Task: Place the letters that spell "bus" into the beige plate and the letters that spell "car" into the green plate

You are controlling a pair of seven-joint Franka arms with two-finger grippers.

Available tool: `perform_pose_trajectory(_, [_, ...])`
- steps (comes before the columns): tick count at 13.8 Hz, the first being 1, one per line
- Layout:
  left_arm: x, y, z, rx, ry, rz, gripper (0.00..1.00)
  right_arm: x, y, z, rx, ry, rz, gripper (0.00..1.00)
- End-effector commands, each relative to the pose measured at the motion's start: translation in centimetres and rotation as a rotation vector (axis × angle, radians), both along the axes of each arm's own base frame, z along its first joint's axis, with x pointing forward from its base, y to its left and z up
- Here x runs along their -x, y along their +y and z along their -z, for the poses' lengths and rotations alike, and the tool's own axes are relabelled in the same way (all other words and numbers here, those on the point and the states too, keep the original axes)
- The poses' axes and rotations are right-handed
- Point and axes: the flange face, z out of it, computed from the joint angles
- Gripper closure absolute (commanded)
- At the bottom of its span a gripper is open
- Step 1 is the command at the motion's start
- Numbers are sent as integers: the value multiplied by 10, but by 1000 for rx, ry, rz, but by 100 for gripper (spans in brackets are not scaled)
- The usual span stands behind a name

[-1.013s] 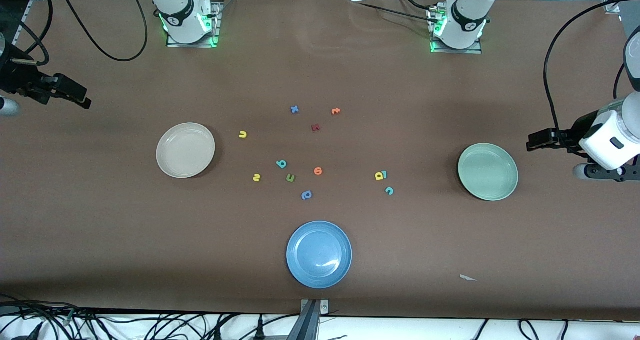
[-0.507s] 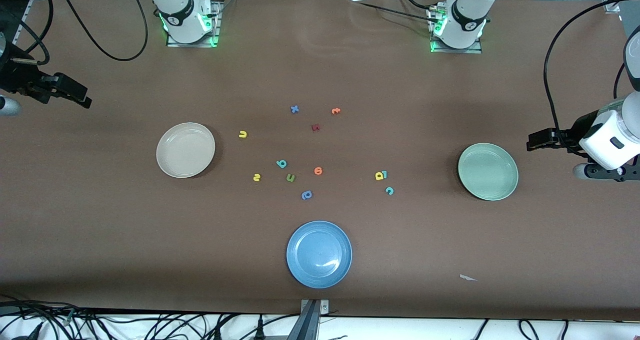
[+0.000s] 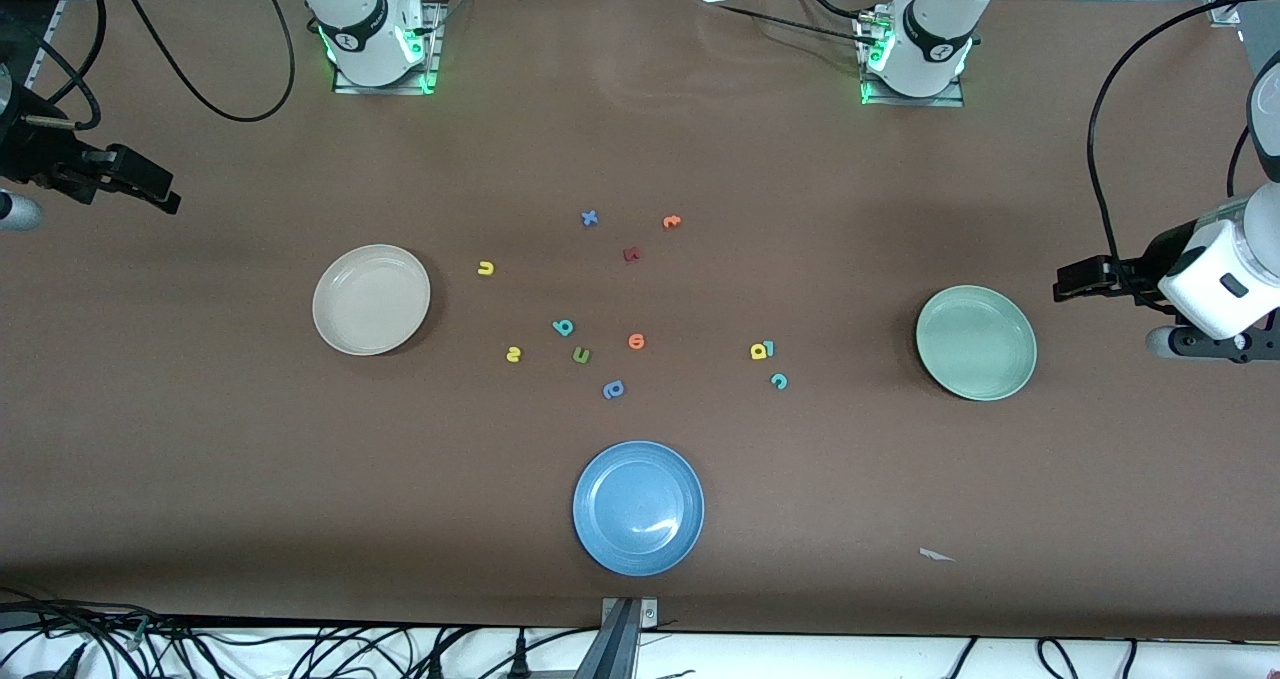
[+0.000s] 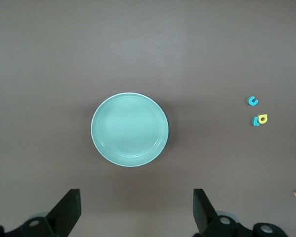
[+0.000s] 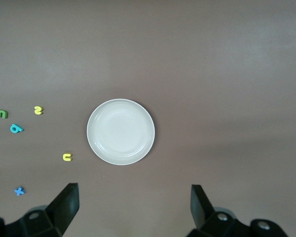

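The little letters lie flat on the brown table (image 3: 200, 439), spread out in the middle between the two side plates. The teal b (image 3: 563, 327) lies tipped over, close to the yellow s (image 3: 513, 355), which is a bit nearer the camera. The yellow u (image 3: 486, 268) sits farther from the camera, with its open side facing the beige plate, and is the letter closest to the beige plate (image 3: 371, 299). That plate has nothing in it and sits toward the right arm's end of the table. The yellow a (image 3: 759, 351) touches the thin teal r (image 3: 769, 347), and the teal c (image 3: 779, 381) is just beside them, a bit nearer the camera. These three lie toward the green plate (image 3: 976, 343), which has nothing in it and sits toward the left arm's end. A green letter (image 3: 582, 356), two orange letters (image 3: 636, 341), two blue letters (image 3: 613, 390) and a dark red letter (image 3: 631, 254) are mixed in among them. A blue plate (image 3: 638, 508) sits nearest the camera. The left gripper (image 4: 135, 210) hangs high above the table by the green plate, looking straight down, fingers wide apart and holding nothing. The right gripper (image 5: 133, 207) hangs high by the beige plate the same way, wide apart and holding nothing.
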Motion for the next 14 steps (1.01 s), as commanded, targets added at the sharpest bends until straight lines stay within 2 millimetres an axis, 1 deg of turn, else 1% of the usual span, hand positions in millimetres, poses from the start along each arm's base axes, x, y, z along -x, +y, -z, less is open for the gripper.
perform_pose_trajectory(1, [5, -1, -3, 28, 2, 2, 0, 4, 0, -7, 15, -4, -5, 0])
perform_pose_trajectory(3, [5, 0, -3, 28, 2, -1, 0, 3, -1, -6, 15, -3, -3, 0])
perform_pose_trajectory(6, [5, -6, 2, 27, 14, -16, 0, 4, 0, -6, 10, -1, -3, 0])
perform_pose_trajectory(7, [4, -19, 5, 23, 20, -21, 0, 4, 0, -5, 9, 2, -3, 0])
perform_pose_trajectory(9, [1, -38, 19, 10, 45, -64, 0, 4, -1, -5, 9, 3, -1, 0])
perform_pose_trajectory(10, [2, -51, 21, 4, 49, -76, 0, 4, -2, -3, 15, 11, -6, 0])
perform_pose_trajectory(12, [-1, -69, 35, -14, 70, -154, 0, 5, -1, 2, 19, 36, -11, 0])
perform_pose_trajectory(13, [-2, -85, 41, -27, 74, -196, 0, 6, 0, 6, 16, 62, -7, 0])
perform_pose_trajectory(14, [-5, -96, 49, -39, 76, -245, 0, 7, 0, 15, 15, 100, -9, 0])
